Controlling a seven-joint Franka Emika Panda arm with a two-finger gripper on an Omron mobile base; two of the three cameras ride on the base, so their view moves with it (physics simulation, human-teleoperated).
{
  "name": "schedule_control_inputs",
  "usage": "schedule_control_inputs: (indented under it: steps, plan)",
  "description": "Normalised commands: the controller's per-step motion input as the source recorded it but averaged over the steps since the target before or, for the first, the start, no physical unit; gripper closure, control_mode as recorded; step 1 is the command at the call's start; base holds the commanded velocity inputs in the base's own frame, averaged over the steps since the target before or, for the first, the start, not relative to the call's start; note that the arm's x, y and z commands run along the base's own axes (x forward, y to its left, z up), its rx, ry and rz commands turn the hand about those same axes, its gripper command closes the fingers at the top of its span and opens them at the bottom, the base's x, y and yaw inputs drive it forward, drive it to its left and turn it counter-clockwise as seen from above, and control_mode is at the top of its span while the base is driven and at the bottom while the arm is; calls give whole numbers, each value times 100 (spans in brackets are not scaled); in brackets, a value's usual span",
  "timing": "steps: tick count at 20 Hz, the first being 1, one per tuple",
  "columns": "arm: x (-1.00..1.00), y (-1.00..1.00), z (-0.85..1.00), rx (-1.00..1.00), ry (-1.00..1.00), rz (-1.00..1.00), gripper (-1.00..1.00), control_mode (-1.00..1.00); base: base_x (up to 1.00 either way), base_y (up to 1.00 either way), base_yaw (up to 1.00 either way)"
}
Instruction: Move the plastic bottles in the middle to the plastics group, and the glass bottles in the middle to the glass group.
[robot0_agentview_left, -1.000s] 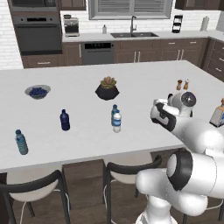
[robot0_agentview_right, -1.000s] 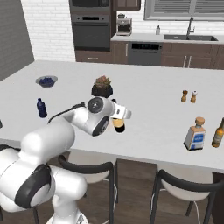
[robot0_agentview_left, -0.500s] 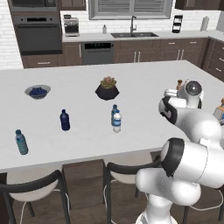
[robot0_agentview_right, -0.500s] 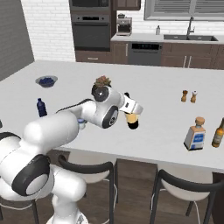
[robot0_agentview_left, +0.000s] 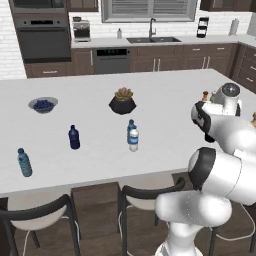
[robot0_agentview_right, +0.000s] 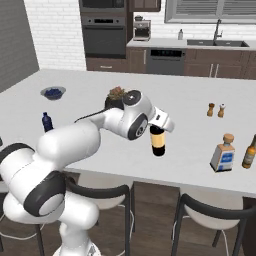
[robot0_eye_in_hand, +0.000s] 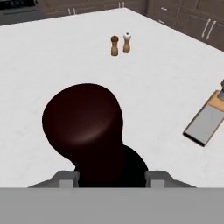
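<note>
My gripper (robot0_agentview_right: 159, 125) is shut on the neck of the tall dark wine bottle (robot0_agentview_right: 158, 143), which stands upright with its yellow label showing, over the counter right of centre. In the hand view its dark red foil top (robot0_eye_in_hand: 83, 120) sits between my fingertips (robot0_eye_in_hand: 68, 179). I cannot tell whether its base touches the counter. The squat amber bottle (robot0_agentview_right: 223, 152) with a pale label stands further right and shows in the hand view as well (robot0_eye_in_hand: 205, 120). Two small clear plastic bottles (robot0_agentview_left: 133, 137) stand together mid-counter. A bluish water bottle (robot0_agentview_left: 24, 162) stands at the far left front.
An opaque dark blue bottle (robot0_agentview_left: 74, 137) stands left of the middle. A potted plant (robot0_agentview_left: 122, 101) and a bowl (robot0_agentview_left: 43, 104) sit further back. Salt and pepper shakers (robot0_agentview_right: 216, 110) stand behind the amber bottle. A slim amber bottle (robot0_agentview_right: 248, 151) is at the right edge. Stools line the counter's front.
My arm has swung to the right across the counter with the wine bottle in the gripper, closer to the squat amber bottle. The other bottles have stayed put.
</note>
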Motion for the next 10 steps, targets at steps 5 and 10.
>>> schedule_control_inputs:
  steps: [5,10]
  plan:
    - [0,-33,-32,4,3,0,100,-100,0,0,0]
    - [0,-31,-37,3,0,0,100,-100,0,0,0]
